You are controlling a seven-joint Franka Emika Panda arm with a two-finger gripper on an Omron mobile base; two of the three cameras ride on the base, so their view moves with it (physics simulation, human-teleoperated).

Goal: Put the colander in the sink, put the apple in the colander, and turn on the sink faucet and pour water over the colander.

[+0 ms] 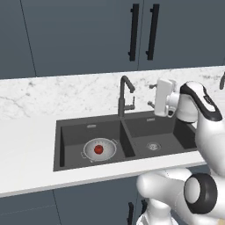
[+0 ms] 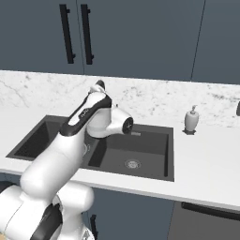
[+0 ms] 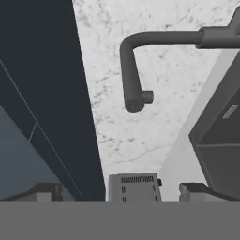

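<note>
Apple (image 1: pixel 99 149) sits in the colander (image 1: pixel 99 149), so we nudge the faucet (image 1: pixel 125 94) lever sideways with our released hand (image 1: pixel 152 95).

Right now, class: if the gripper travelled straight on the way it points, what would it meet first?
Probably the sink faucet. The open gripper points left at its spout, jaws apart. Depth is unclear; missing it, it would pass on above the counter.
</note>
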